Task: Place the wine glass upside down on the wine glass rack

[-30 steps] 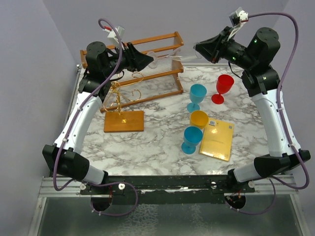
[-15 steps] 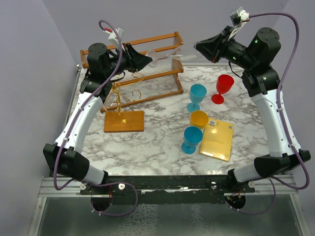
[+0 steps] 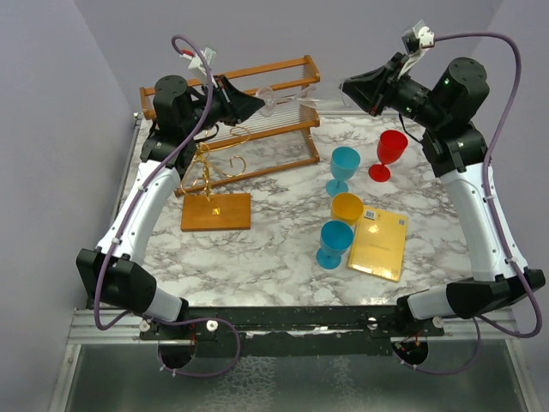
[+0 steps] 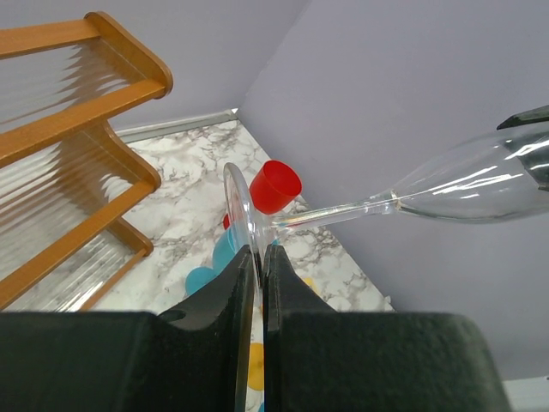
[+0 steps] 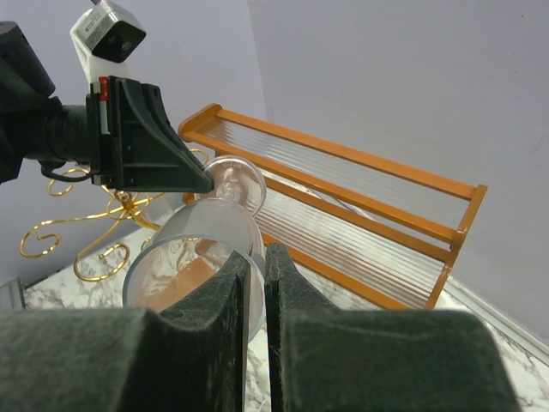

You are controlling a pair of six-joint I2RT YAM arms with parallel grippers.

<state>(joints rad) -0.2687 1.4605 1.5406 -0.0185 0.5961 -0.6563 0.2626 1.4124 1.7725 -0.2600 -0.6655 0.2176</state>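
A clear wine glass (image 3: 300, 99) lies level in the air over the back of the table, held at both ends. My left gripper (image 3: 262, 104) is shut on the rim of its round foot (image 4: 238, 210); stem and bowl (image 4: 467, 184) run away to the right. My right gripper (image 3: 346, 86) is shut on the rim of the bowl (image 5: 193, 249), one finger inside and one outside. The wine glass rack (image 3: 210, 165), gold curled wire on an orange-brown base (image 3: 216, 212), stands below and left of the glass; its gold loops (image 5: 103, 225) show in the right wrist view.
A two-tier wooden slatted shelf (image 3: 257, 129) stands at the back, under the glass. A red goblet (image 3: 390, 153), two blue cups (image 3: 345, 163) (image 3: 334, 241), a yellow cup (image 3: 347, 207) and a yellow booklet (image 3: 379, 245) sit on the right half of the marble table.
My left gripper has shut on the foot of the glass. The right arm has barely moved, still holding the bowl.
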